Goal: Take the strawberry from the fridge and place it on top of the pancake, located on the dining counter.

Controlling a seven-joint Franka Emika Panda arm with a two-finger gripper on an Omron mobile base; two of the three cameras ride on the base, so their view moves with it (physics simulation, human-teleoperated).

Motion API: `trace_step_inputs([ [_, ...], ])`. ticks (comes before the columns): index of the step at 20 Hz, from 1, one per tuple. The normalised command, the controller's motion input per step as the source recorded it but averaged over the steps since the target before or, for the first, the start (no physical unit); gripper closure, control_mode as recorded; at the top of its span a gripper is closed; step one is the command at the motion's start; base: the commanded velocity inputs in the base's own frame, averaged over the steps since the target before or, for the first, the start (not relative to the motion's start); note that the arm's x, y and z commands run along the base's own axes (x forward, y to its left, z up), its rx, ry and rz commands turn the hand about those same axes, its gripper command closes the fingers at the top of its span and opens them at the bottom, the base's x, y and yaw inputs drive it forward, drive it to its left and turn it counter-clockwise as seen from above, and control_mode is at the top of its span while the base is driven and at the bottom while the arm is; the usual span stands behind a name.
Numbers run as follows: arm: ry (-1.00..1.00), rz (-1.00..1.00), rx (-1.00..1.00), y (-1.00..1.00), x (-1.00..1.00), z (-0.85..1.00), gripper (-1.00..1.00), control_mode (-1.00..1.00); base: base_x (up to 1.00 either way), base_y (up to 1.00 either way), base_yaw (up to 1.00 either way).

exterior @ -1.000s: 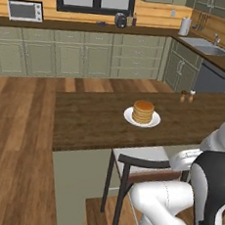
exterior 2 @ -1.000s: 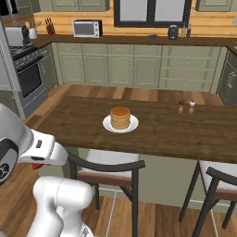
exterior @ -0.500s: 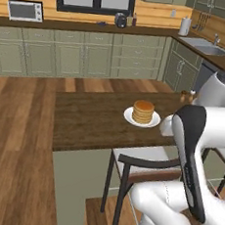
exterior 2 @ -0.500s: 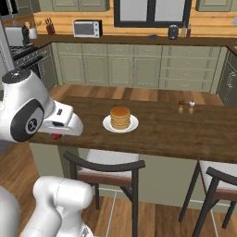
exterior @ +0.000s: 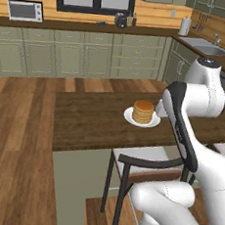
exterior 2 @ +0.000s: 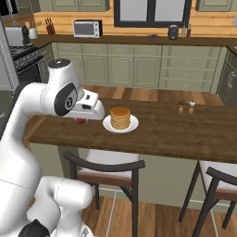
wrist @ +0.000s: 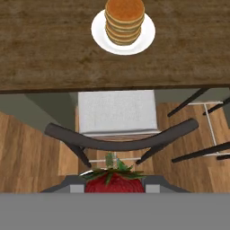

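Pincer [wrist: 115, 185], clamped on the small red strawberry [wrist: 115, 182]; ahead of it we see the stack of golden pancakes [wrist: 124, 20] on a white plate [wrist: 101, 35], atop the dark brown wooden dining counter [wrist: 45, 49].

Base views flank the arm, facing the counter [exterior: 93, 122]; hand view looks down near it. All share the pancake [wrist: 124, 20].

Red strawberry [wrist: 114, 183], green leaves; golden-brown pancake [wrist: 124, 20]; white plate [wrist: 99, 31]; dark brown dining counter [wrist: 45, 49].

White plate [exterior: 152, 122] holds stacked rounds; chair [wrist: 117, 121] below; 2 shakers [exterior 2: 185, 107].
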Motion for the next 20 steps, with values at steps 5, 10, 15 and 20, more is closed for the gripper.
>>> trace_step_inputs([
  [5, -0.03, 0.00, 0.00, -0.24, 1.00, -0.30, 1.00, -1.00, 0.00, 0.00, 0.00],
  [10, 0.01, 0.00, 0.00, -0.19, 1.00, -0.12, 1.00, -1.00, 0.00, 0.00, 0.00],
  [15, 0.05, -0.06, -0.03, 0.03, 1.00, 0.00, 1.00, -1.00, 0.00, 0.00, 0.00],
  [20, 0.00, -0.06, 0.00, 0.00, 1.00, -0.23, 1.00, -1.00, 0.00, 0.00, 0.00],
])
